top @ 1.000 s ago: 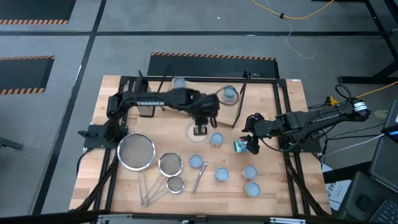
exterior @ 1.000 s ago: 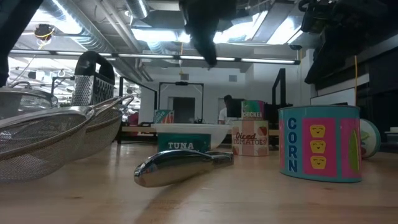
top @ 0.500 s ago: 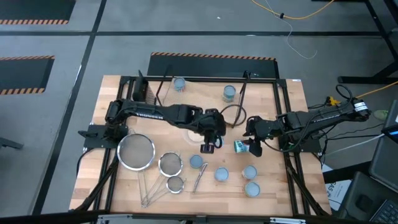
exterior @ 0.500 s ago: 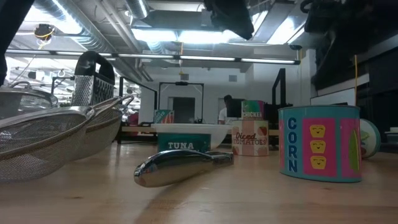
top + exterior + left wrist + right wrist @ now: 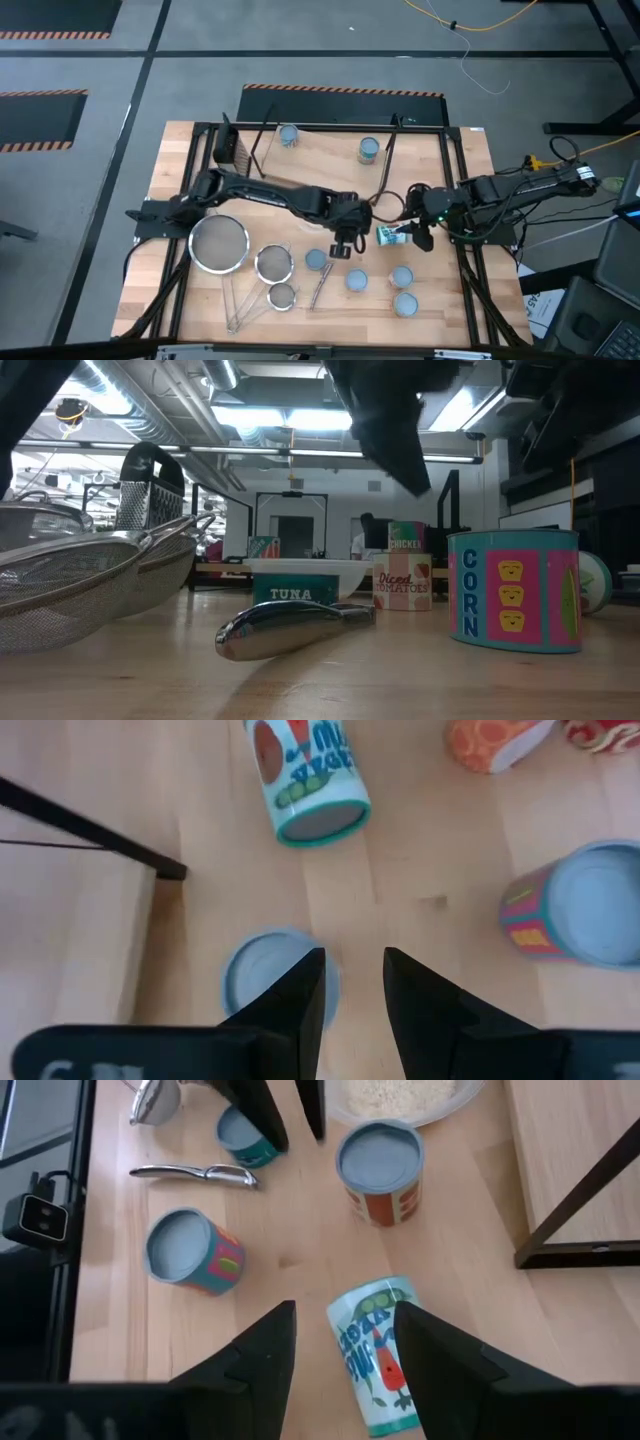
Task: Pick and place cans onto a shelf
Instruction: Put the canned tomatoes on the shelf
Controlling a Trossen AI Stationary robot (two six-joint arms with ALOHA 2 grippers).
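My left gripper hangs open above the table's middle, fingers slanting down; in its wrist view a pale-topped can stands just beside one finger, untouched. A green-and-white can lies on its side on the table. My right gripper is open, its fingers well above that fallen can. Upright cans stand nearby: red, corn, tuna. Two cans stand on the shelf.
A clear bowl of grains sits by the shelf's black leg. Three mesh strainers lie near left, a steel peeler among the cans. Two more cans stand near right. A grater is left of the shelf.
My left gripper has swung from over the bowl toward the table's near edge and a little right, sinking among the standing cans, still open. My right gripper has drawn back slightly toward the right edge and tipped; the fallen can has stayed put.
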